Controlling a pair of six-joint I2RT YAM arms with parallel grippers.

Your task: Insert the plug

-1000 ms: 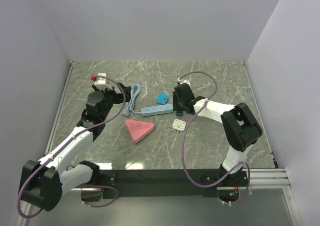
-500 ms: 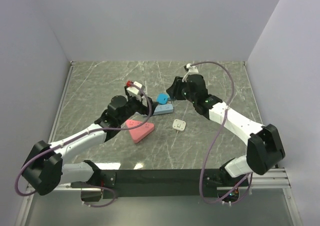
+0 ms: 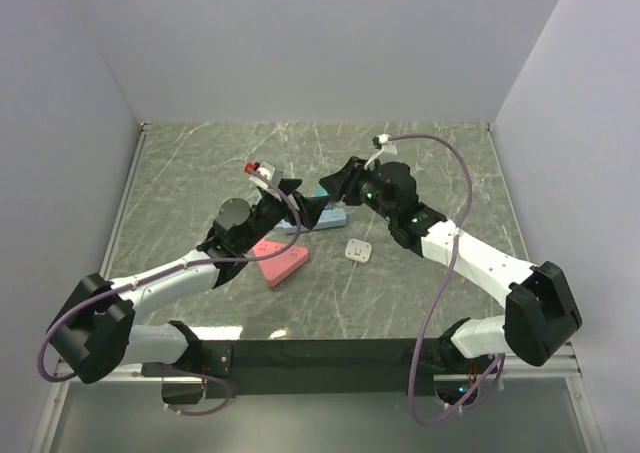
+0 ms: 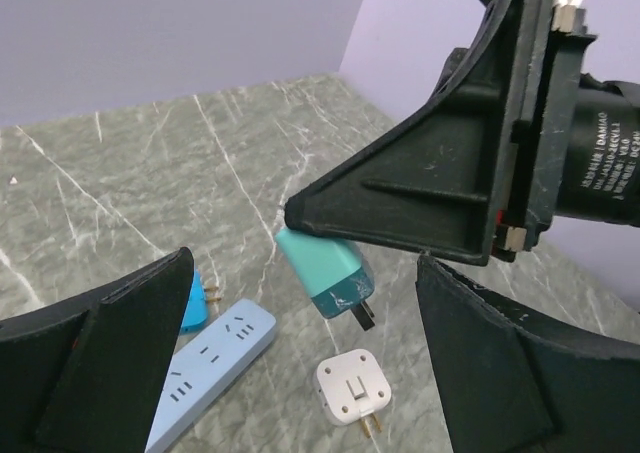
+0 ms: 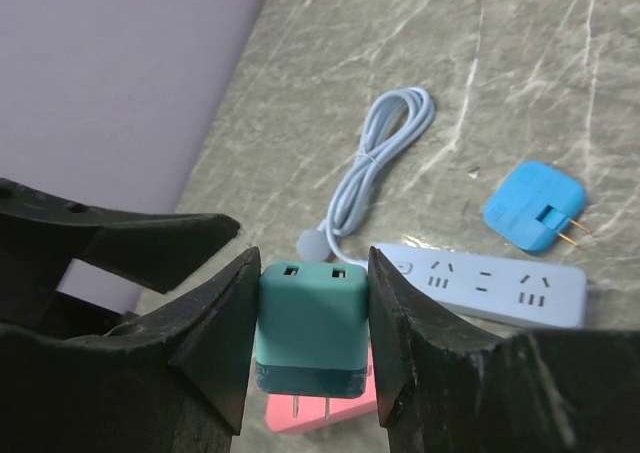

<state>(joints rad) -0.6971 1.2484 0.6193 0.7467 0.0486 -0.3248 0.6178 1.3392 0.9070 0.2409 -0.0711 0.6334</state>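
My right gripper (image 5: 312,265) is shut on a teal plug (image 5: 310,323). It holds the plug in the air with its two prongs pointing down. The plug also shows in the left wrist view (image 4: 322,268), under the right gripper's fingers (image 4: 420,193). The light blue power strip (image 5: 490,283) lies flat on the table, sockets up, and also shows in the left wrist view (image 4: 215,358). My left gripper (image 4: 303,261) is open and empty, facing the plug. In the top view the two grippers, left (image 3: 300,205) and right (image 3: 330,183), meet above the strip (image 3: 337,214).
A blue adapter (image 5: 535,205) lies just beyond the strip. A white adapter (image 3: 358,250) lies in front of it and also shows in the left wrist view (image 4: 350,388). A pink triangular block (image 3: 280,260) lies near the strip's left end. The strip's coiled cable (image 5: 385,153) lies to its left. Walls enclose the table.
My left arm has swung right from the far left to the strip. My right arm has stretched out and shifted left. Both grippers now meet above the strip.
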